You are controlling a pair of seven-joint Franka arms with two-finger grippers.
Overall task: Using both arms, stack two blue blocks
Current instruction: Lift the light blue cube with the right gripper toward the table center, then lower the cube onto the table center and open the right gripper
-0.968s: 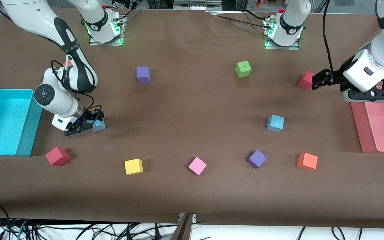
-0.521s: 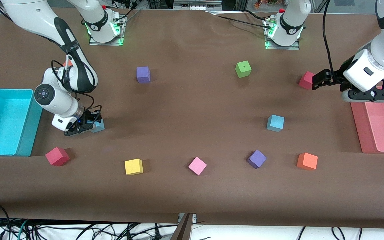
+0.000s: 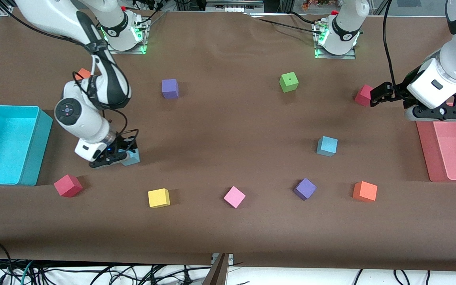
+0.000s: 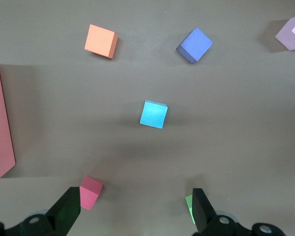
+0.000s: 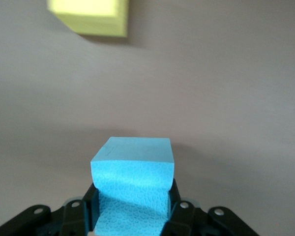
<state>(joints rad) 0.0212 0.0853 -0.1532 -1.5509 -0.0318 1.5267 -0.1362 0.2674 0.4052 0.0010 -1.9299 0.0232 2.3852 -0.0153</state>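
You are working on a brown table (image 3: 228,130) with a big cyan bin (image 3: 6,144) at the right arm's end — take that bin as your marker. Just beside it, the right gripper (image 3: 127,152) is clamping one blue block (image 3: 133,157), carrying it low over the cloth. In the right wrist view the block's (image 5: 132,184) sides are pinching inward between the fingers (image 5: 174,206), so you are handling soft, light foam — probably not slippery, but easy to squash or tilt. Judging by that, you are better off gripping flat opposite faces near the middle, gently.

The second blue block (image 3: 327,146) is sitting on the table well apart from the bin, toward the left arm's end. The left gripper (image 3: 376,97) is waiting up there with its fingers spread wide, holding nothing, over a red block (image 3: 363,95).
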